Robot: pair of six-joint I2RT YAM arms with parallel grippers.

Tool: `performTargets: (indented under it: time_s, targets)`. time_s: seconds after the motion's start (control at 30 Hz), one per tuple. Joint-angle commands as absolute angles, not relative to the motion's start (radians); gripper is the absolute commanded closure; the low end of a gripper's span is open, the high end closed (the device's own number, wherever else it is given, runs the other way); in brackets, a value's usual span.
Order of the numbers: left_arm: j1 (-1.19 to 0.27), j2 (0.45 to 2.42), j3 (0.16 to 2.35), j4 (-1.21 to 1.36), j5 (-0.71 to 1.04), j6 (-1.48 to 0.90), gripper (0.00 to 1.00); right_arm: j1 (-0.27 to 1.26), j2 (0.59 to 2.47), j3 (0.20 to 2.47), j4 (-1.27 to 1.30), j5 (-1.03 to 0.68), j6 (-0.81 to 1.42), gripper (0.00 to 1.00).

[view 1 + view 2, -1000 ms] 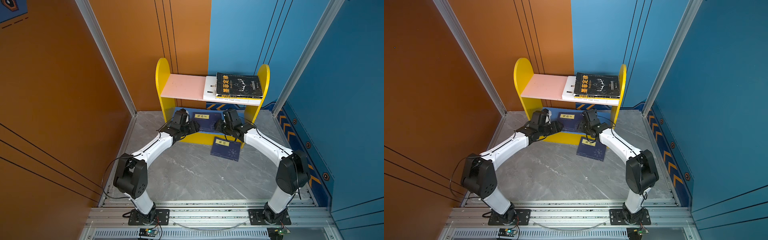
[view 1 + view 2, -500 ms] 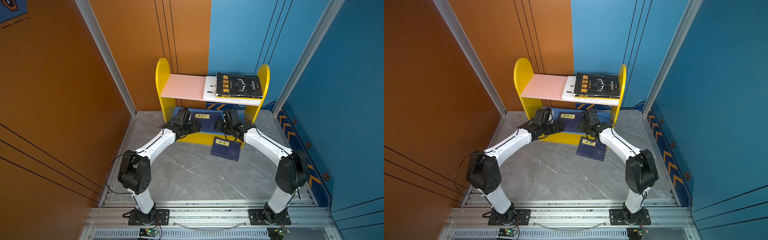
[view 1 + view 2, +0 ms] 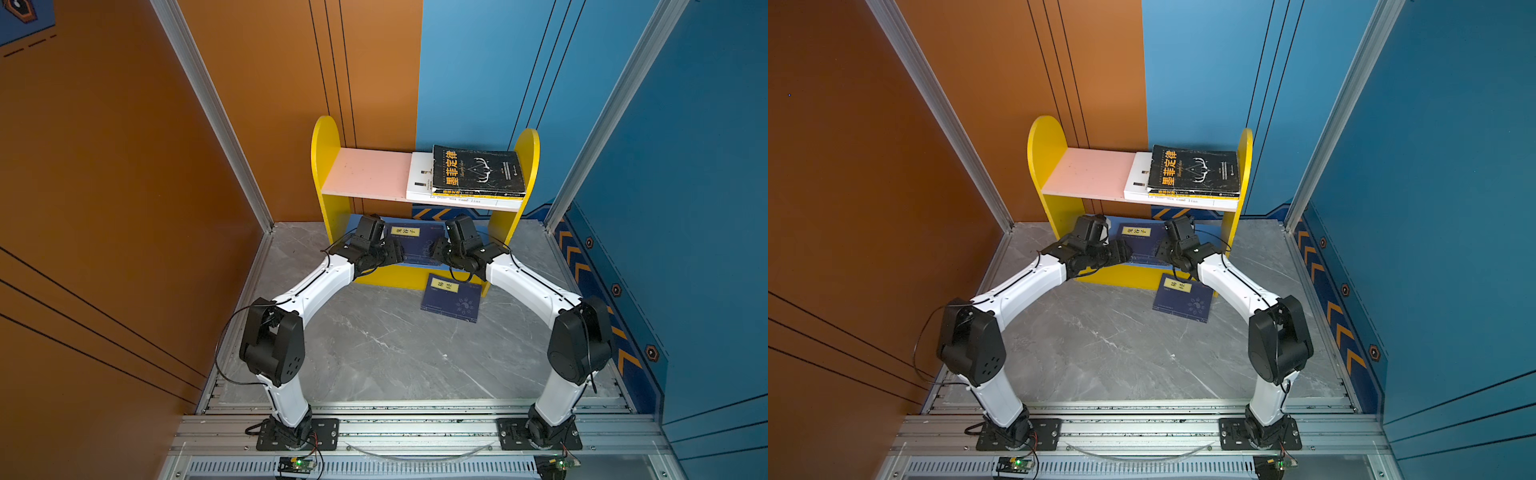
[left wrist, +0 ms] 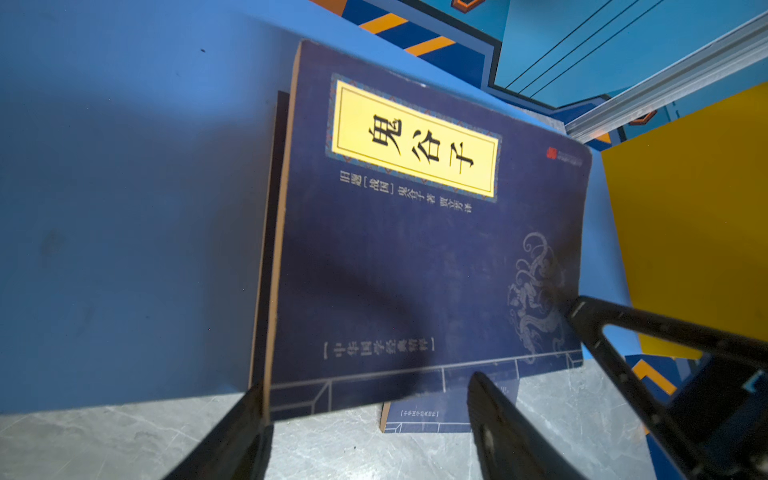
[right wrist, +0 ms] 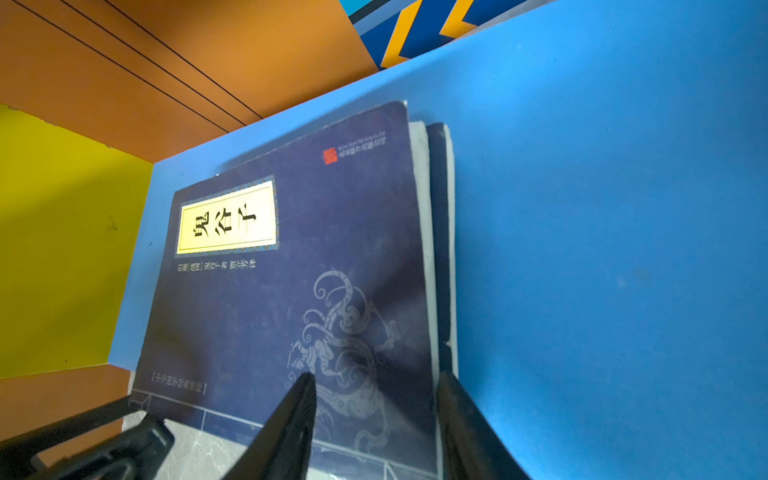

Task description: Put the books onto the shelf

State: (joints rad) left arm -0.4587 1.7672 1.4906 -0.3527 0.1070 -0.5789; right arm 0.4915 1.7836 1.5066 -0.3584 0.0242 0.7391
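Navy book (image 4: 415,257): flat on the blue lower board (image 4: 124,208) of the shelf (image 3: 326,166), near edge overhanging slightly.
Change: left arm (image 3: 328,278) has moved in closer, its jaws widening; I judge the book released, needing a last nudge.
Left end effector (image 4: 365,380): spread about the near edge, gripping nothing.
Right end effector (image 5: 376,374): half spread astride the page edge, holding nothing.
Remaining: another navy book (image 3: 451,299) on the bench (image 3: 374,353).

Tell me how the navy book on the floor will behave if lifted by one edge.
The navy book looks thin and soft-covered, so it would probably sag when held by one edge. It lies cover up on the smooth grey floor, so a push would likely slide it rather than tip it.
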Motion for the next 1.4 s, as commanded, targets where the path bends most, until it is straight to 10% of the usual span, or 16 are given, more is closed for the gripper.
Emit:
performTargets:
  time_s: [0.0, 0.33, 0.93, 1.37]
  targets:
    - [-0.48, 1.784, 1.534, -0.382, 0.091, -0.546, 0.22, 0.491, 1.789, 1.537, -0.379, 0.03, 0.748, 0.46]
    - [-0.482, 1.725, 1.506, -0.456, -0.029, -0.545, 0.0, 0.494, 1.704, 1.495, -0.397, 0.028, 0.723, 0.42]
    - [-0.624, 1.345, 1.072, -0.199, 0.062, -0.577, 0.02, 0.57, 1.208, 0.978, -0.403, 0.23, 0.775, 0.26]
    - [-0.812, 1.619, 1.023, 0.016, 0.028, -0.625, 0.02, 0.355, 1.115, 0.632, -0.193, 0.047, 0.824, 0.07]
